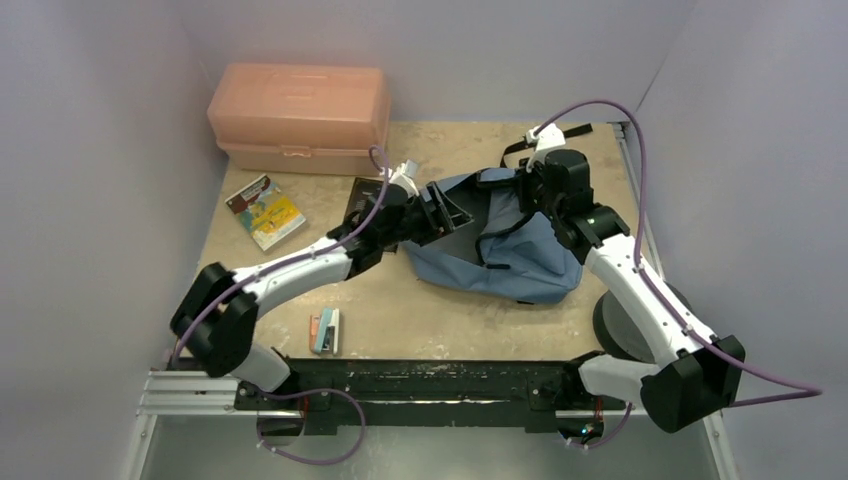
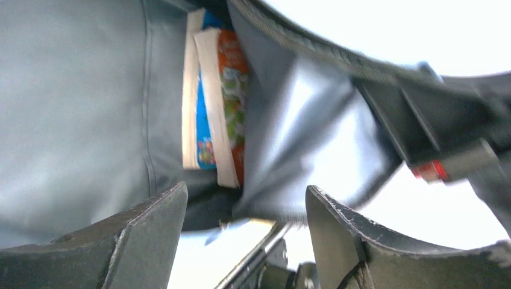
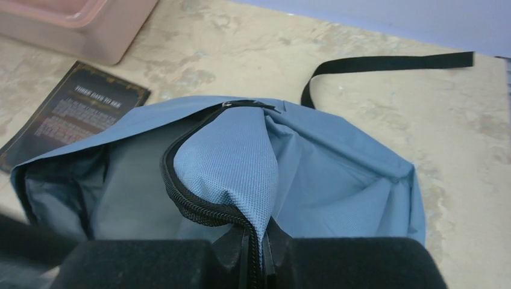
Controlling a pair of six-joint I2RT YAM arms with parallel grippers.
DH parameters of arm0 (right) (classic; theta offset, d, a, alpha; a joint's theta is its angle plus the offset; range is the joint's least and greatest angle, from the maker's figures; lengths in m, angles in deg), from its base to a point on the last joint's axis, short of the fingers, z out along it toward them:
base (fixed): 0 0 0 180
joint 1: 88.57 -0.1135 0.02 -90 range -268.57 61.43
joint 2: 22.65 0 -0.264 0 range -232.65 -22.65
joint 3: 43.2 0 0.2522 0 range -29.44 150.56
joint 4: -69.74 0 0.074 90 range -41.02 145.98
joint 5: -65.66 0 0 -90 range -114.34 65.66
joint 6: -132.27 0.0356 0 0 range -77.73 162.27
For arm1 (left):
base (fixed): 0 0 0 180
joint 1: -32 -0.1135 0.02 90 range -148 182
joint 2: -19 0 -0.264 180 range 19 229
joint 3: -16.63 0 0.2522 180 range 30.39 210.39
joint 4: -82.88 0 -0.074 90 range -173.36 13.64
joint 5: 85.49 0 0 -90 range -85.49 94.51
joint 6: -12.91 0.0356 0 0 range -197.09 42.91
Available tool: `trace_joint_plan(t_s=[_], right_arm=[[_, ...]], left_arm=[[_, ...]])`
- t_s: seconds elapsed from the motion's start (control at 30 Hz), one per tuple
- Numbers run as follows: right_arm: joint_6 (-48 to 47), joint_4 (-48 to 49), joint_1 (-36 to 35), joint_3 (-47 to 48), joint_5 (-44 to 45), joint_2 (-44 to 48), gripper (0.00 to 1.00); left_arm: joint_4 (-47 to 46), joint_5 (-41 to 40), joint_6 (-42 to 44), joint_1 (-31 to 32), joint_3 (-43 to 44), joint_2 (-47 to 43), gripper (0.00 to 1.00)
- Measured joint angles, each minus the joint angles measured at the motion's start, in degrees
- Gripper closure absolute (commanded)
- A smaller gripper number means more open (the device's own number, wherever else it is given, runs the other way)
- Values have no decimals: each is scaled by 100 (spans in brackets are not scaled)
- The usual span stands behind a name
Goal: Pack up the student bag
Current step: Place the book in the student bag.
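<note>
The soft dusty-blue fabric student bag [image 1: 520, 255] lay on its side, right of centre on the worktop [image 1: 400, 310]. The right gripper [image 3: 256, 244] pinched the zip edge of its flap, apparently lifting it so the mouth gaped. The left gripper [image 2: 246, 201] sat at that mouth, jaws spread and empty, facing two thin colourful books [image 2: 220, 102] standing on edge inside. A yellow picture book [image 1: 265, 212] and a black booklet [image 3: 75, 114] lay outside, likely awaiting packing.
</note>
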Motion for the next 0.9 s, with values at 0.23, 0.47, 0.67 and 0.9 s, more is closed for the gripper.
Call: trace_joint_plan(t_s=[0.23, 0.47, 0.67, 0.9], right_arm=[[-57, 136, 452, 140, 11, -151, 73], [-83, 37, 116, 811, -496, -802, 73], [-70, 114, -1143, 216, -920, -994, 69], [229, -179, -1484, -372, -1233, -962, 33]], left_arm=[[673, 472, 507, -732, -1440, -2037, 27], [2577, 507, 1687, -2667, -1707, -3624, 18], [3775, 341, 2398, -3755, -1458, -4806, 12], [4343, 37, 2682, -3858, -1025, -4811, 11]])
